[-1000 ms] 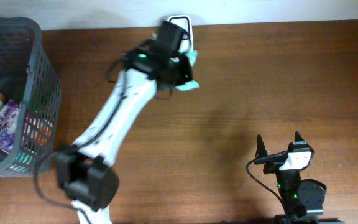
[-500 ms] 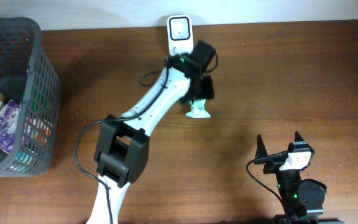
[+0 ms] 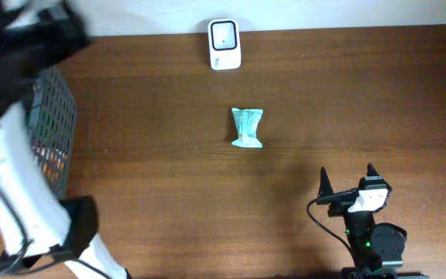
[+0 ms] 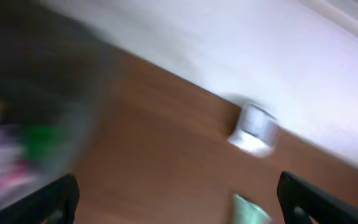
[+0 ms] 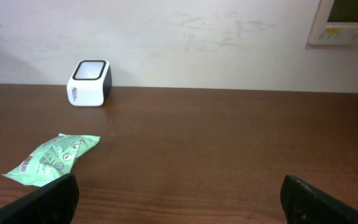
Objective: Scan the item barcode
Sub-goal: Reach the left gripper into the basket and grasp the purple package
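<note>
Surface: brown wood-grain counter [image 3: 362,93], bare over most of its right half. A scuffed white wall [image 5: 197,43] runs along its far edge, with a pale wall panel [image 5: 347,22] mounted high above the far right corner.

Item: the green packet [image 3: 246,128] lies flat near the middle of the counter. Nothing touches it. A barcode shows on one end in the right wrist view.

The white scanner [image 3: 224,45] stands at the far edge against the wall, well apart from the packet.

The grey basket [image 3: 53,132] is at the left edge; its contents are blurred.

The left gripper [image 4: 179,202] is over the far left corner in a motion-blurred view, with its jaws spread wide and nothing between them. The right gripper [image 3: 348,182] is by the near edge toward the right, its jaws apart and empty.
</note>
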{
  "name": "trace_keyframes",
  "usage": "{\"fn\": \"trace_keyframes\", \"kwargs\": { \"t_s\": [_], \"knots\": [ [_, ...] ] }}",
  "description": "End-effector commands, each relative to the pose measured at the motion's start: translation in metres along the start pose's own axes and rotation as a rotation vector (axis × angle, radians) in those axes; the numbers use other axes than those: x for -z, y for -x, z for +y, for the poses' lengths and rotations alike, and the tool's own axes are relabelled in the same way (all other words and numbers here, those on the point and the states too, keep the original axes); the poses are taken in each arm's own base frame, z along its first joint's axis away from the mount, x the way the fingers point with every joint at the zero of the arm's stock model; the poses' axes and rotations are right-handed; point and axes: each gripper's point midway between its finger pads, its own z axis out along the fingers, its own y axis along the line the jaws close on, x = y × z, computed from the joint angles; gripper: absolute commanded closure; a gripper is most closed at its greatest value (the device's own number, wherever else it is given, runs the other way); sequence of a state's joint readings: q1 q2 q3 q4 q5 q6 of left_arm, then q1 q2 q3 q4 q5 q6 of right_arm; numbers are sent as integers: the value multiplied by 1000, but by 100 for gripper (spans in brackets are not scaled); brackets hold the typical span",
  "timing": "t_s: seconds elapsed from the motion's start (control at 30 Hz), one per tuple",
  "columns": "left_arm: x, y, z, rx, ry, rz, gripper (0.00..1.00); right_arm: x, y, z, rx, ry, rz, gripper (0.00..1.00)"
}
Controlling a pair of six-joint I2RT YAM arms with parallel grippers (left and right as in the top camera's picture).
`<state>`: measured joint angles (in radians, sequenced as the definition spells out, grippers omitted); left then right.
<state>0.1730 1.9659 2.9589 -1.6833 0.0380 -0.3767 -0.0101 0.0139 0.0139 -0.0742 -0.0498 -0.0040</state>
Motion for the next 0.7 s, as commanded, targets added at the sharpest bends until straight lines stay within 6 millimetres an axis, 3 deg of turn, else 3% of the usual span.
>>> {"fn": "trace_keyframes", "kwargs": {
  "t_s": [0.0, 0.1, 0.27, 0.37, 0.5, 0.57, 0.67],
  "knots": [
    [11, 25, 86, -3, 220, -58, 1, 0, -3, 4, 7, 16, 2, 1],
    [-7, 13, 142, 77, 359, 39, 1, 0, -3, 4, 7, 16, 2, 1],
    [-50, -49, 233, 184, 625, 329, 1, 0, -3, 4, 7, 16, 2, 1],
    [-86, -101, 266, 206, 682, 509, 1, 0, -3, 4, 7, 16, 2, 1],
    [-125, -149, 290, 185, 710, 611, 1, 0, -3, 4, 7, 16, 2, 1],
    [-137, -163, 298, 243, 731, 600, 1, 0, -3, 3, 7, 16, 2, 1],
    [-138, -164, 312, 363, 773, 546, 1, 0, -3, 4, 7, 16, 2, 1]
  ]
}}
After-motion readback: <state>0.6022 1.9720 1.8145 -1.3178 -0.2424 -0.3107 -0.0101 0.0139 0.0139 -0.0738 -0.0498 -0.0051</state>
